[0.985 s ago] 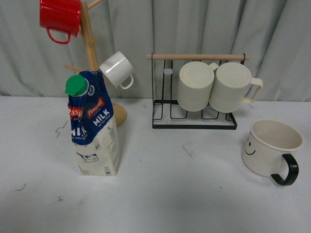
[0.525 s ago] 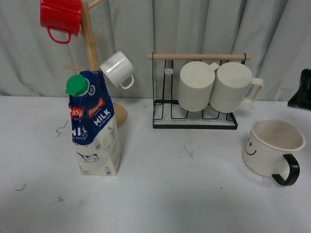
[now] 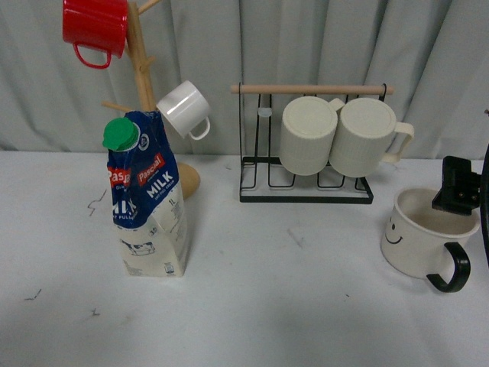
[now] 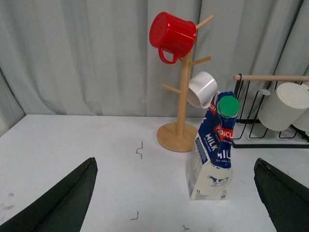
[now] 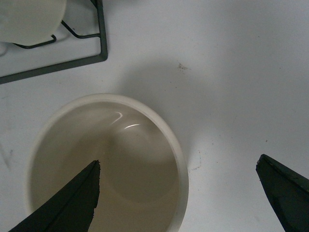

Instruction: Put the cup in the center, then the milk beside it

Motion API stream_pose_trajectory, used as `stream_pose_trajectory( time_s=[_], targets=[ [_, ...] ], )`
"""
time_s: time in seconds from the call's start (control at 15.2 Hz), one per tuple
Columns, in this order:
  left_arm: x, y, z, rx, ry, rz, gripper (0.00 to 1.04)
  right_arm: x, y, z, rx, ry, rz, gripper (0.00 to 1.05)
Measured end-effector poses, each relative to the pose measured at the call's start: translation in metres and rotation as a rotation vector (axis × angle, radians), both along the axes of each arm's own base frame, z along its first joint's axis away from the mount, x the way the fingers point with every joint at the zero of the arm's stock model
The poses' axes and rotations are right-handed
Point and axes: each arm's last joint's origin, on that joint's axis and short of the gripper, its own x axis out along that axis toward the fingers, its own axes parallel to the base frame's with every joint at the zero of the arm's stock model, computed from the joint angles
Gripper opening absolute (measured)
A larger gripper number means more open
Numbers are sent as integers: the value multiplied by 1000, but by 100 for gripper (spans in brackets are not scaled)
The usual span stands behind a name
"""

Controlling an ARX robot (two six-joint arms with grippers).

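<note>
Above the cup (image 3: 416, 243), right end effector (image 5: 178, 162).

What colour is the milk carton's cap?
Green. The cap on the milk carton shows best in the left wrist view.

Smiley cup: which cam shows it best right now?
Front view: the cup shows nearly whole, with face and black handle. Right wrist view shows only its rim and inside from above. Left wrist view misses it.
</note>
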Motion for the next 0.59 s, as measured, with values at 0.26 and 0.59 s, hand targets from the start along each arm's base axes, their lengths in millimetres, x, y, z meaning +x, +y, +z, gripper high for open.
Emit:
stream_pose_trajectory(
  time_s=[0.26, 0.59],
  targets=[
    [0, 0, 0, 0, 0, 0, 98, 2, -1, -11, -18, 13, -9, 70],
    [0, 0, 0, 0, 0, 0, 98, 2, -1, -5, -24, -5, -6, 7]
  ],
)
